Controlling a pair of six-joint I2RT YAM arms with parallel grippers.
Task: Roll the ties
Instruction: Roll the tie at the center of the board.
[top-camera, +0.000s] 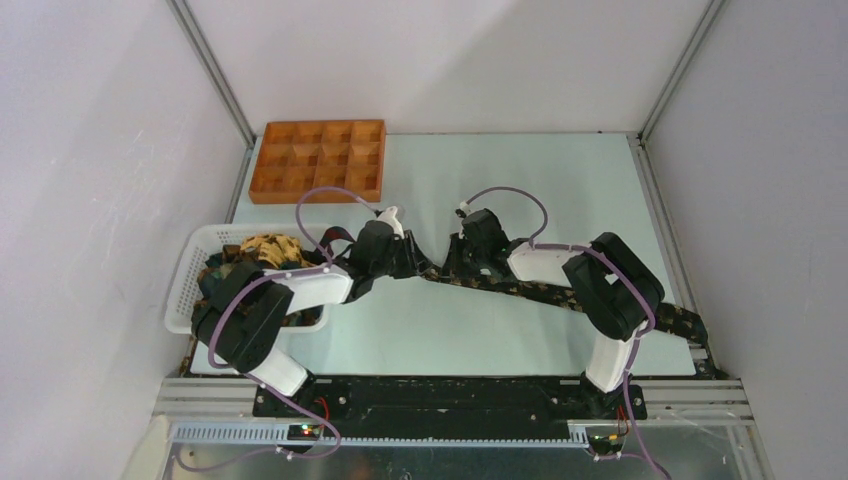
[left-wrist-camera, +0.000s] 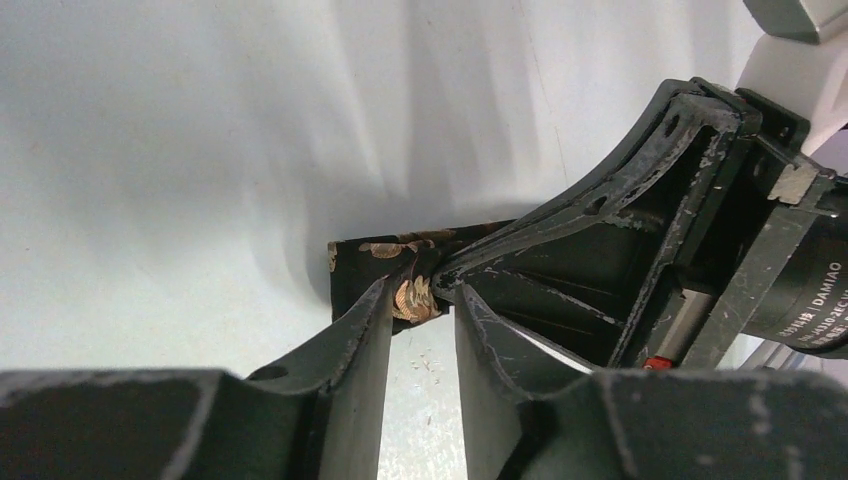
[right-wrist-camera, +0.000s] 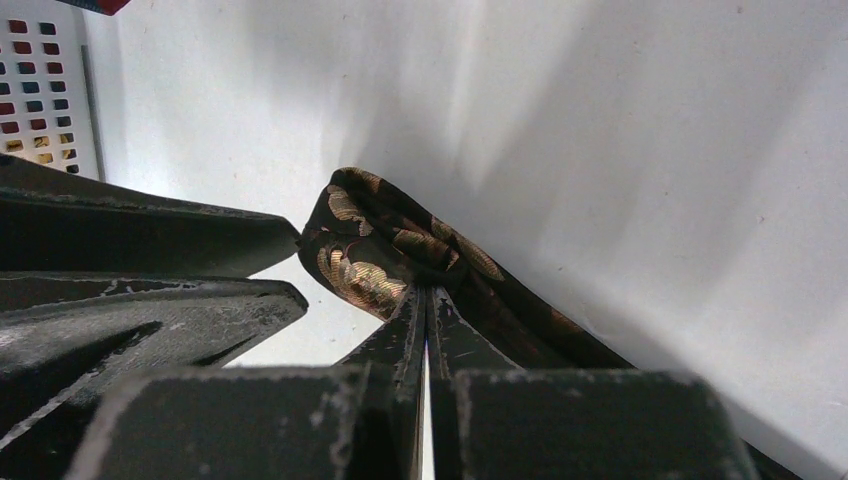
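One tie (top-camera: 545, 291), dark with a gold leaf print, lies stretched across the table from the middle to the right edge. Its left end is folded into a small loop (right-wrist-camera: 372, 252). My right gripper (right-wrist-camera: 428, 292) is shut on that folded end, and in the top view it (top-camera: 457, 266) sits over the tie's left tip. My left gripper (left-wrist-camera: 422, 294) faces it from the left with its jaws apart, the tie's end (left-wrist-camera: 362, 262) lying at its fingertips. Bare table shows between the fingers (left-wrist-camera: 362, 330). More ties (top-camera: 256, 254) are heaped in the basket.
A white mesh basket (top-camera: 187, 292) stands at the left table edge beside the left arm. An orange compartment tray (top-camera: 318, 160) sits at the back left. The tie's far end hangs over the right table edge (top-camera: 696, 328). Grey walls close in on both sides.
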